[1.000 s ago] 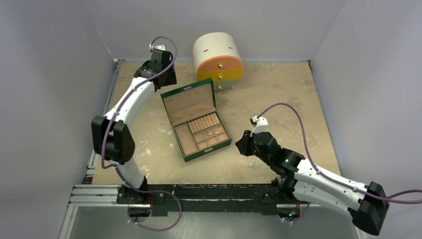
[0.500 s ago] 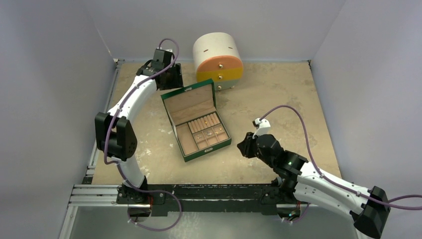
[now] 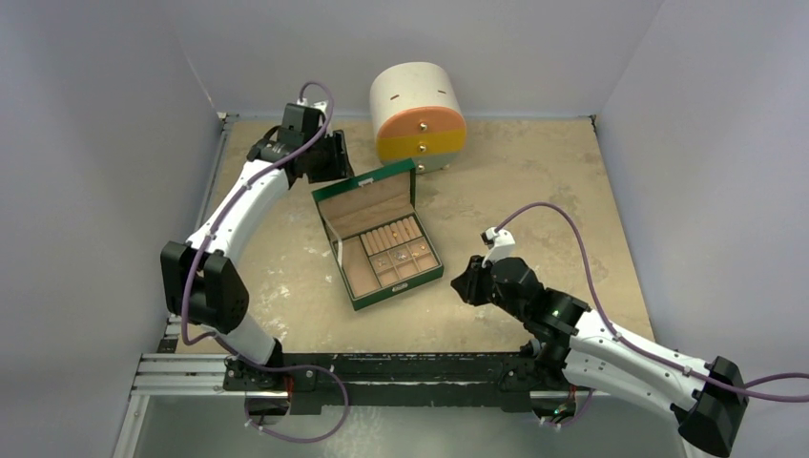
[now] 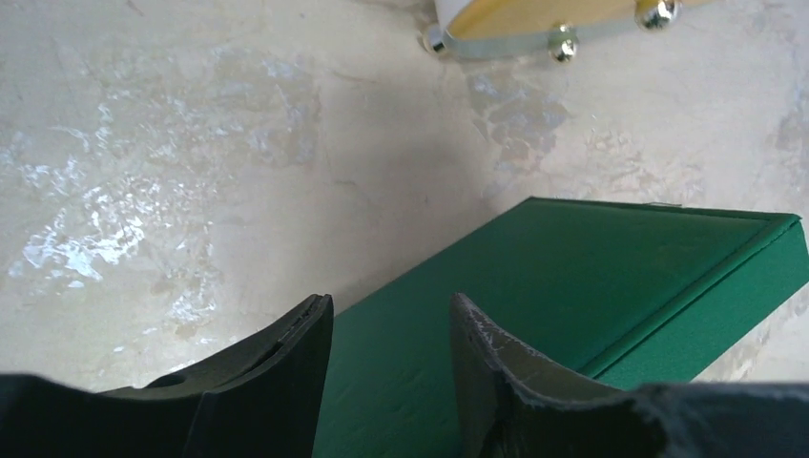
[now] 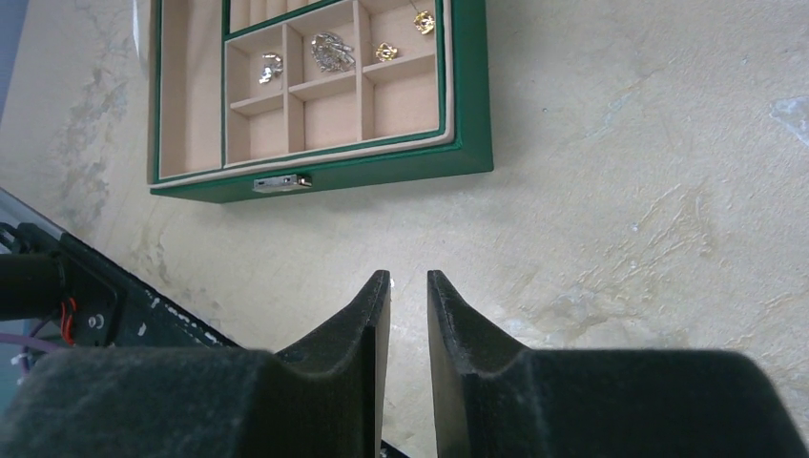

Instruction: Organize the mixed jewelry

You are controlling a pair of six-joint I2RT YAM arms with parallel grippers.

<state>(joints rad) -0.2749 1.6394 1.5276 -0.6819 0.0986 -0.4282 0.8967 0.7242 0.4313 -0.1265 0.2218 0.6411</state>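
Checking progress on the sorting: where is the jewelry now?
In the right wrist view, the jewelry lies in the small compartments of the open green box, mid-table, ahead of the right gripper.

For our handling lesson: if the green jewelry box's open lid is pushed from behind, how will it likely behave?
The lid looks flat and rigid, so it would probably swing closed rather than bend. The shallow box sits on a smooth table, so it may slide instead. Loose jewelry in its compartments could jostle.
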